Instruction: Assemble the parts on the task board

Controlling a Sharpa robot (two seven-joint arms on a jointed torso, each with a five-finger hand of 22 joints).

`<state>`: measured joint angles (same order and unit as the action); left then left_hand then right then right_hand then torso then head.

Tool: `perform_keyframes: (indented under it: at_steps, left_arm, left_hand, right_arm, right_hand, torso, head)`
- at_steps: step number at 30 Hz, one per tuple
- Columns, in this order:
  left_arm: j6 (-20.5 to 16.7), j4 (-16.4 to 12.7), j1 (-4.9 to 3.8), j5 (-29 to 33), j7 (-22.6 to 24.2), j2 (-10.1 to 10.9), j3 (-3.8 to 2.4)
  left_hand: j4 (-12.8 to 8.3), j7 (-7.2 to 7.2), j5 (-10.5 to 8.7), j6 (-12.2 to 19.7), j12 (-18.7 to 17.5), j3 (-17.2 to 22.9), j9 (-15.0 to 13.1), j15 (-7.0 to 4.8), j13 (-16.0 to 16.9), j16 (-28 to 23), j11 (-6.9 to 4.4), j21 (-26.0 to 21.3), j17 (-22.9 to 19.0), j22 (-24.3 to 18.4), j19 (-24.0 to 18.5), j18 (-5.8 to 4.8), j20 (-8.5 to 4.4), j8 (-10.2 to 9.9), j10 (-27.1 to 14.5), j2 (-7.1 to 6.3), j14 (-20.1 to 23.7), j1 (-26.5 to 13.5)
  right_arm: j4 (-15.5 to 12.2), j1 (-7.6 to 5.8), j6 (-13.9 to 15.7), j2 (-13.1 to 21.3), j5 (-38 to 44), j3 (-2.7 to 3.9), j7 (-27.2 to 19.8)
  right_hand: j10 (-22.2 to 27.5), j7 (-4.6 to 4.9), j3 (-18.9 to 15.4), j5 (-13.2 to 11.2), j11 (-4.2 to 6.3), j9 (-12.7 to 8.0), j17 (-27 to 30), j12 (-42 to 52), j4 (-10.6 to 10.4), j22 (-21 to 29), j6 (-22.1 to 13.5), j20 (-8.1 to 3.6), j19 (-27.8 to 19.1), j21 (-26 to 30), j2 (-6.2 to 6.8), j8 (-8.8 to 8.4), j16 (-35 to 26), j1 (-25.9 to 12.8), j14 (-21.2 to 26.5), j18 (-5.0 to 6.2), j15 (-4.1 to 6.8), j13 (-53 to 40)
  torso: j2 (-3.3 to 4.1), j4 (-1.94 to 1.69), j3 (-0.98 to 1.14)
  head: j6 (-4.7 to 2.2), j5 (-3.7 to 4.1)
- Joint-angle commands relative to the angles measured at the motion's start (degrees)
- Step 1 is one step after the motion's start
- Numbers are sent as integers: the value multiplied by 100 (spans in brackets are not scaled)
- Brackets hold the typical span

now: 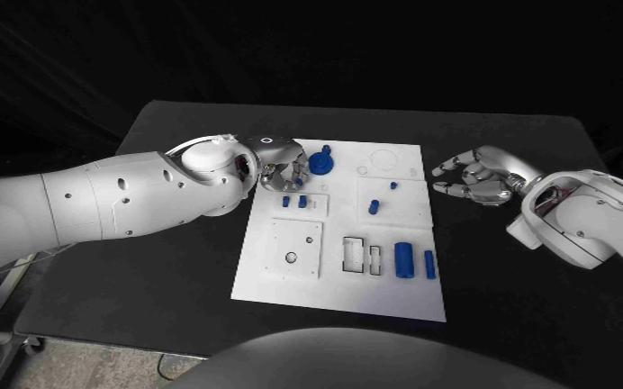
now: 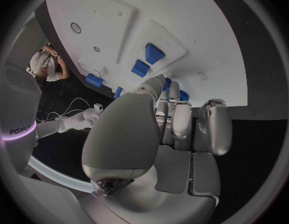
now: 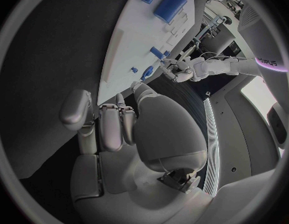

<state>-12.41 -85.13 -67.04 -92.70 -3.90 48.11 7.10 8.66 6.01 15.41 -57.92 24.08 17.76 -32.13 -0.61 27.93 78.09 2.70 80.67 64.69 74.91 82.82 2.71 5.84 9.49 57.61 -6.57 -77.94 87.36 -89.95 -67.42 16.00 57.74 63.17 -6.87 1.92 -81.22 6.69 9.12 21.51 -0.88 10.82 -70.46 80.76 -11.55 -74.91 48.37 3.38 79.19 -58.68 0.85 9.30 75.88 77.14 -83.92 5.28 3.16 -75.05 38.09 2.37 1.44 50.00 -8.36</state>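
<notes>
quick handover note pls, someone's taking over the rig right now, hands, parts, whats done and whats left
Left hand: over the task board's far left corner, fingers at a small blue peg beside the round blue part; whether it grips it cannot be told.
Right hand: off the board's right edge, open, holding nothing.
Parts: two small blocks left of centre, small pegs mid-board, two cylinders near right.
Done: unclear. Left: most parts apparently still loose.

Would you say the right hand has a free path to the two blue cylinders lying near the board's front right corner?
Probably yes. The right hand hovers open just off the task board's right edge, holding nothing, and the blue cylinders lie uncovered on that side. The left hand is busy across the board.
</notes>
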Motion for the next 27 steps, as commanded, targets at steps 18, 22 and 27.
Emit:
perform_keyframes:
  at_steps: [18, 22, 27]
  left_arm:
    - [154, 72, 21, 67, -82, -19, 15]
    - [82, 83, 22, 68, -65, -8, 15]
    - [-112, 104, 22, 69, 31, 13, 16]
  left_hand:
    - [67, -67, -195, 512, -213, 14, 191, 27, -102, -50, 57, -88, -74, 1149, -88, -1, 14, -364, -113, -72, 74, -126]
    - [107, -164, -386, 828, -282, -9, 290, 48, -119, -54, 108, -108, -96, 1145, -99, 1, 30, -538, -247, -124, 89, -176]
    - [171, -267, -543, 1123, -318, -54, 406, 59, -105, -67, 158, -149, -139, 1134, -125, 11, 44, -592, -434, -165, 121, -230]
  right_arm:
    - [11, 20, -99, -8, -1, 0, 7]
    - [2, 19, -31, -11, 1, 0, -15]
    - [-83, -27, 123, -11, 32, 1, -52]
  right_hand:
    - [54, 12, 48, 23, -12, -9, 13, -40, 2, -515, 3, -3, -35, 57, 39, -28, -40, 33, -97, 89, -31, -256]
    - [61, 12, 53, 23, -13, -11, 23, -46, 4, -512, 3, -2, -39, 68, 39, -30, -48, 36, -93, 91, -31, -249]
    - [113, 16, 77, 47, -21, -17, 95, -93, 24, -486, 25, 3, -78, 169, 65, -25, -105, 58, -61, 108, -38, -193]
  torso:
    - [2, -2, -1]
    - [5, 4, -3]
    - [8, -4, -4]
  head:
    - [0, -10]
    - [0, -19]
    - [0, 9]
